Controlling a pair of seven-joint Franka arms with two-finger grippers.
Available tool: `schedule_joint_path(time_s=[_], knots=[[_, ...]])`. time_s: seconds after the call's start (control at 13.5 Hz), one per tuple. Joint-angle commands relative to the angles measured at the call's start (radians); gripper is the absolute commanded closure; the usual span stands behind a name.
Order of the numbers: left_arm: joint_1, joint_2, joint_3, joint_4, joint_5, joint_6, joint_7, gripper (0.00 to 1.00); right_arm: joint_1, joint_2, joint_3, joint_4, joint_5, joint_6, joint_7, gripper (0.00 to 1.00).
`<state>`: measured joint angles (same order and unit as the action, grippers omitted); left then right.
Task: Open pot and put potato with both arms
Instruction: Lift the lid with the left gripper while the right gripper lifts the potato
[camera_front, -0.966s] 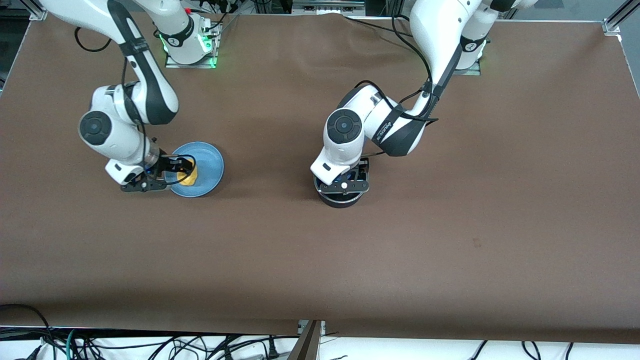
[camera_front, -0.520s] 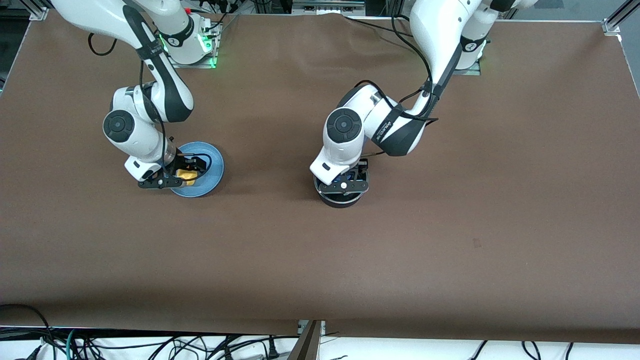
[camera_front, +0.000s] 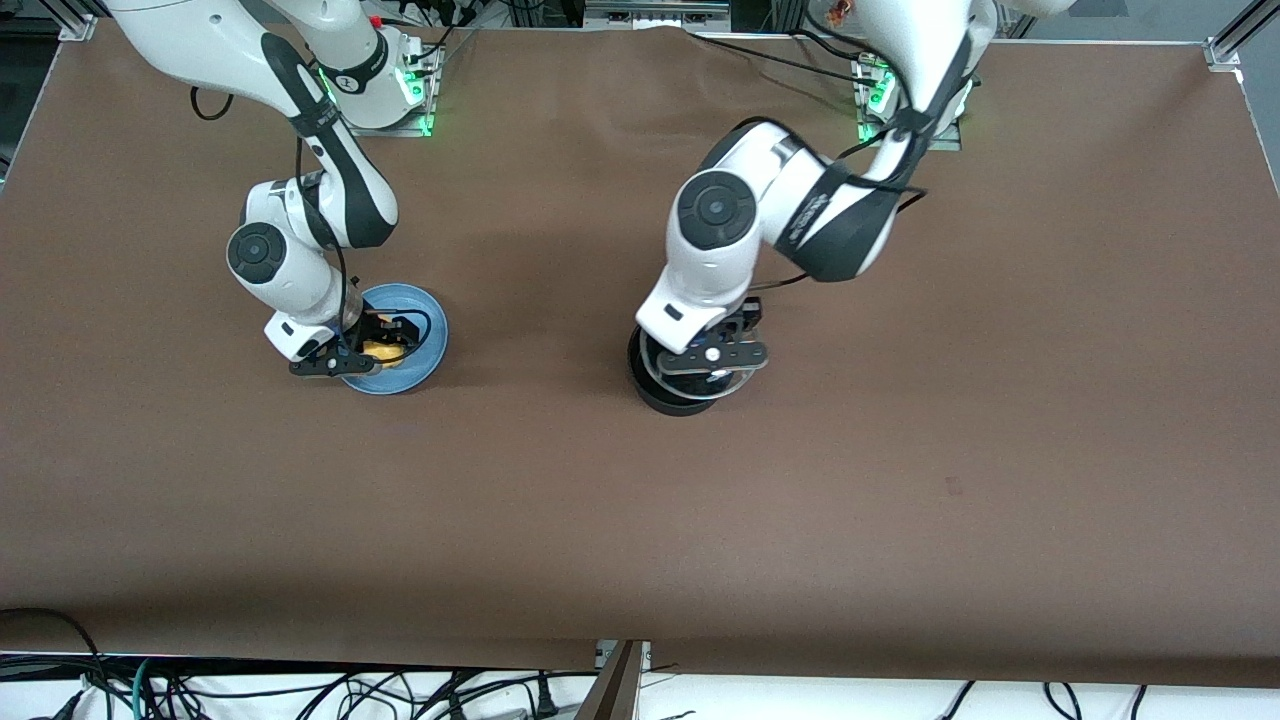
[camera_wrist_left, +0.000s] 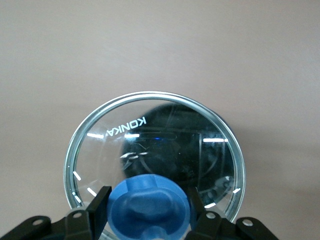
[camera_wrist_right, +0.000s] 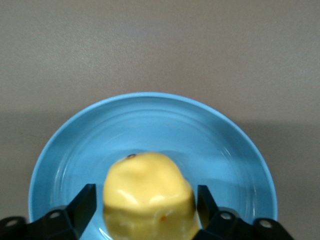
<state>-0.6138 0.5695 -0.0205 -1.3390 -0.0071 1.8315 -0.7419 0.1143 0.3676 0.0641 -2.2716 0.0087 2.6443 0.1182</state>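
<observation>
Left gripper (camera_front: 716, 352) is seen over the pot (camera_front: 670, 392), with its fingers (camera_wrist_left: 101, 202) closed on the blue knob (camera_wrist_left: 150, 207) of the clear glass lid (camera_wrist_left: 200, 150). In the front view the lid (camera_front: 735, 380) is held shifted off the pot toward the left arm's end of the table, so a crescent of the black pot is exposed at the right arm's side. Whether the lid's edge is touching the pot rim cannot be told. Through the glass in the left wrist view a dark pot interior (camera_wrist_left: 175, 145) is seen; nothing can be made out inside it. White lettering is printed on the glass, and a metal rim runs round it. The pot's handle is hidden under the arm.

Right gripper (camera_front: 372, 340) is placed low over the light-blue plate (camera_front: 432, 345), toward the right arm's end of the table, well apart from the pot. Its fingers (camera_wrist_right: 84, 202) are set wide, one at each side of the potato (camera_wrist_right: 148, 192); no grip is made yet. The potato (camera_front: 383, 351) is lying in the plate (camera_wrist_right: 210, 135), toward the rim nearer the front camera. It is seen as a small lumpy yellow oval with a glossy skin and a tiny dark speck on top. Nothing else is held by the plate.
</observation>
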Motion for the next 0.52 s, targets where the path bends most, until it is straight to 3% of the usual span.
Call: schedule_joint_path(time_s=[0.0,0.15,0.22,0.45], knots=[[0.090,-0.074,-0.006,-0.016,0.024,-0.072,0.019,0.60,-0.001,-0.015,0.000,-0.020,0.010,0.014,-0.014,0.44],[0.170,-0.097,-0.006,-0.016,0.024,-0.119,0.158,0.59,0.001,-0.032,0.002,-0.011,0.010,-0.004,-0.011,0.77],[0.212,-0.102,-0.006,-0.016,0.024,-0.156,0.238,0.58,0.004,-0.045,0.008,0.009,0.010,-0.051,-0.005,0.87],[0.307,-0.102,-0.004,-0.028,0.030,-0.256,0.415,0.58,0.011,-0.052,0.077,0.168,0.010,-0.271,0.122,0.88]])
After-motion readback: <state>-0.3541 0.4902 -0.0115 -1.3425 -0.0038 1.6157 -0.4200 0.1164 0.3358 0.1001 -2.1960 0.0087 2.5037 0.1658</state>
